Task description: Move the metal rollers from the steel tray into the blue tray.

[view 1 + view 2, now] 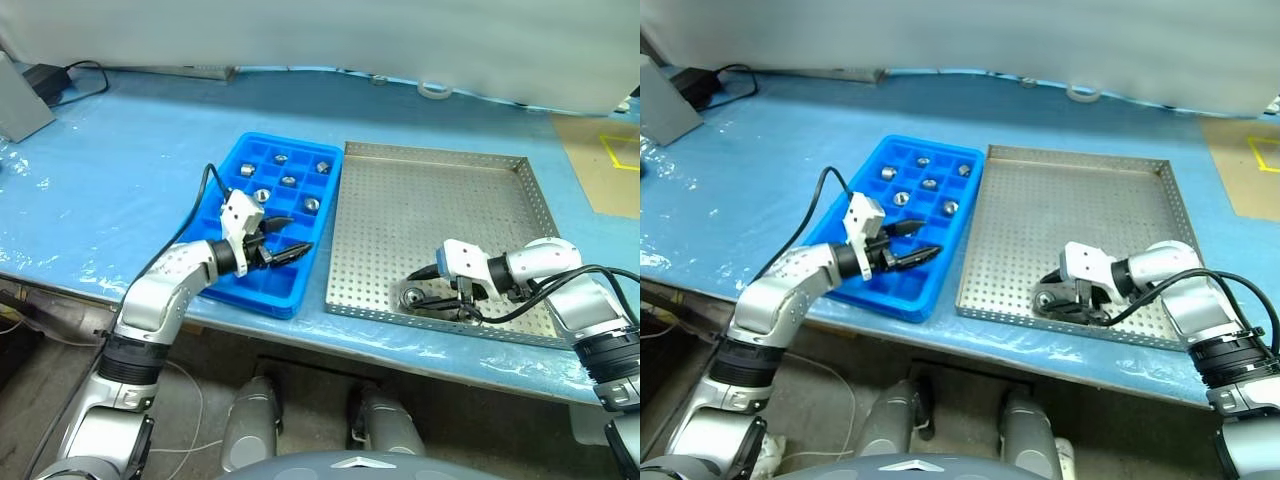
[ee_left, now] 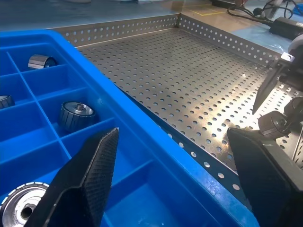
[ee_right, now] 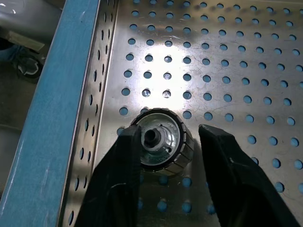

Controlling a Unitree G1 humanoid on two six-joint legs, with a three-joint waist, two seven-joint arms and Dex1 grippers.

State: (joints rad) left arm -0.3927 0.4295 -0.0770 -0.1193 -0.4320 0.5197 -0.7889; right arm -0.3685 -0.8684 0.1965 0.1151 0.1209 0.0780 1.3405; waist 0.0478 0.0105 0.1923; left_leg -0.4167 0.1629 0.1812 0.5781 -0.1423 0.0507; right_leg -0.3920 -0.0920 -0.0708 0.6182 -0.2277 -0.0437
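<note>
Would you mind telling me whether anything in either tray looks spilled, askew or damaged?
Nothing stands out. The rollers in the blue tray sit inside their compartments, and one roller lies in the steel tray near its front rim.

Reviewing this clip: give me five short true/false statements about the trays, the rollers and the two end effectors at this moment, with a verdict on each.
1. One metal roller lies in the steel tray near its front rim. True.
2. The right end effector has a finger on either side of that roller. True.
3. The blue tray holds no rollers. False: several rollers sit in its compartments, such as one at.
4. The left end effector is shut on a roller. False: its fingers stand apart with nothing between them, over the blue tray.
5. The blue tray lies to the right of the steel tray. False: it lies to its left, side by side.
</note>
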